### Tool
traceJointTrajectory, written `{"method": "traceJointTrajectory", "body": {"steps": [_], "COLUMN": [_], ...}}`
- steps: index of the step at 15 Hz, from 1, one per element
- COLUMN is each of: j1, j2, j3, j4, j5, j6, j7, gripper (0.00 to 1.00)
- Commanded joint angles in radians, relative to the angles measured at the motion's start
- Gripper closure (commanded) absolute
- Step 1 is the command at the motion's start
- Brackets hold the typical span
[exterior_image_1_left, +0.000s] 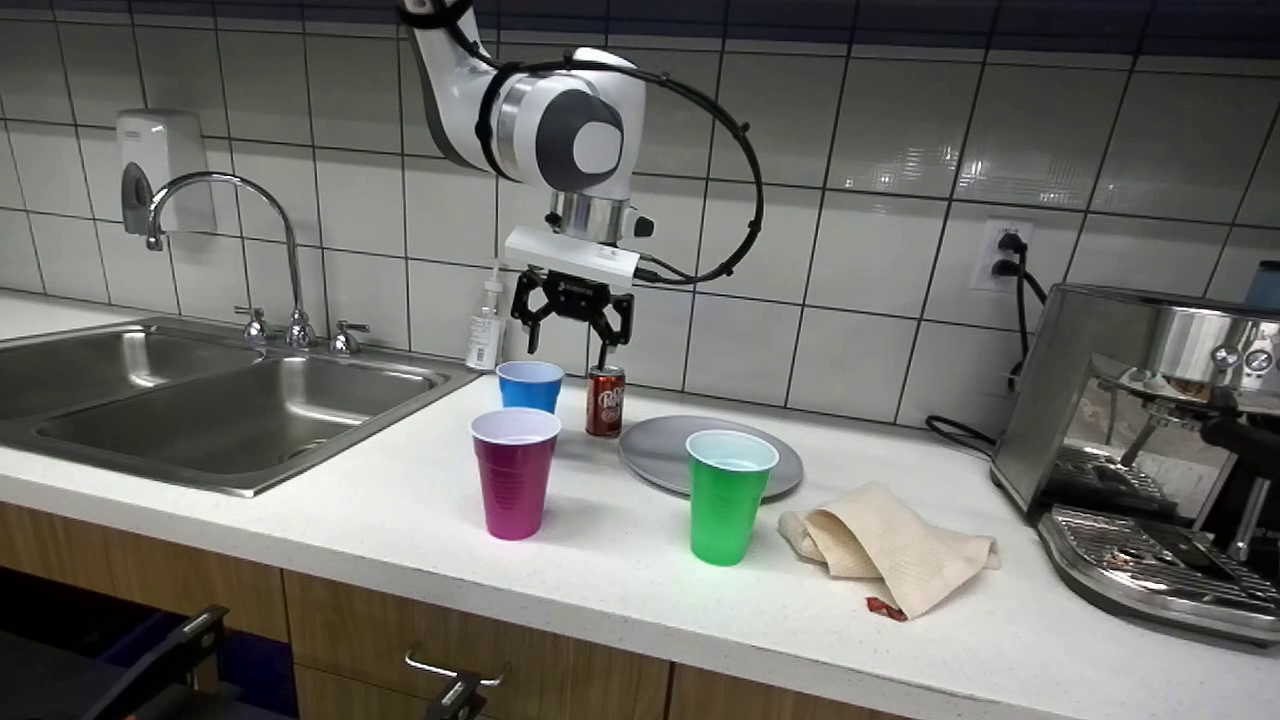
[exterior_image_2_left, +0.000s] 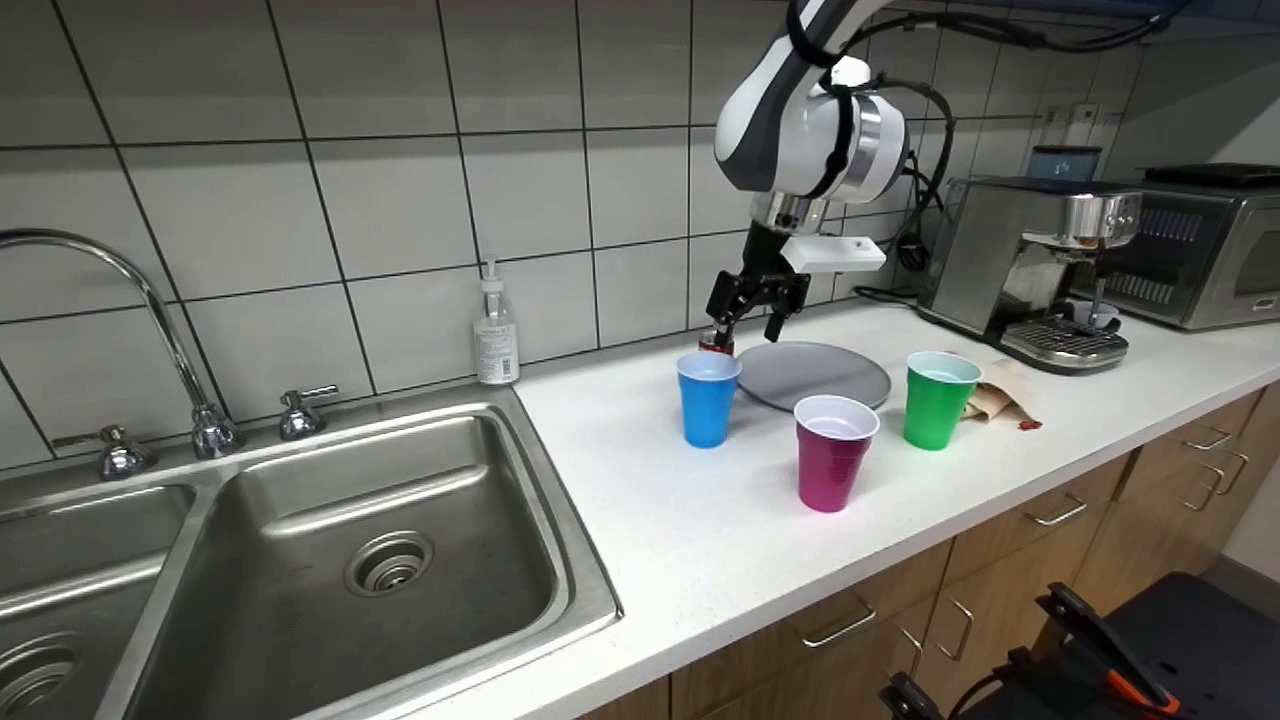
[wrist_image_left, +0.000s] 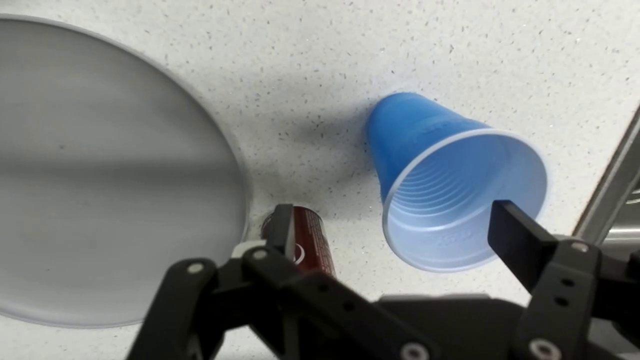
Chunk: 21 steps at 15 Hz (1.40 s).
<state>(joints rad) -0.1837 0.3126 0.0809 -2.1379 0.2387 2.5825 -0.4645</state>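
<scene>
Above speckled counter, fingers wide apart near a cylindrical metal can (ribbed blue cup alongside)

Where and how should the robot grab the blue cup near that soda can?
Probably by the rim of the blue cup, from straight above on the side facing the sink, with the pincer straddling the edge. The cup stands upright, open at the top and wider there; the red can could crowd the opposite side.
</scene>
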Motion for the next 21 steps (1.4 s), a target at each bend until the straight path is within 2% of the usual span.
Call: {"method": "traceJointTrajectory", "body": {"steps": [1,21], "j1": [0.003,0.005], "j2": [0.0,0.024], "j3": [-0.003,0.0], "j4": [0.001,0.022], "j5": [0.0,-0.003], "j6": [-0.002,-0.006], "j7": [0.001,0.001], "gripper": [0.0,0.0]}}
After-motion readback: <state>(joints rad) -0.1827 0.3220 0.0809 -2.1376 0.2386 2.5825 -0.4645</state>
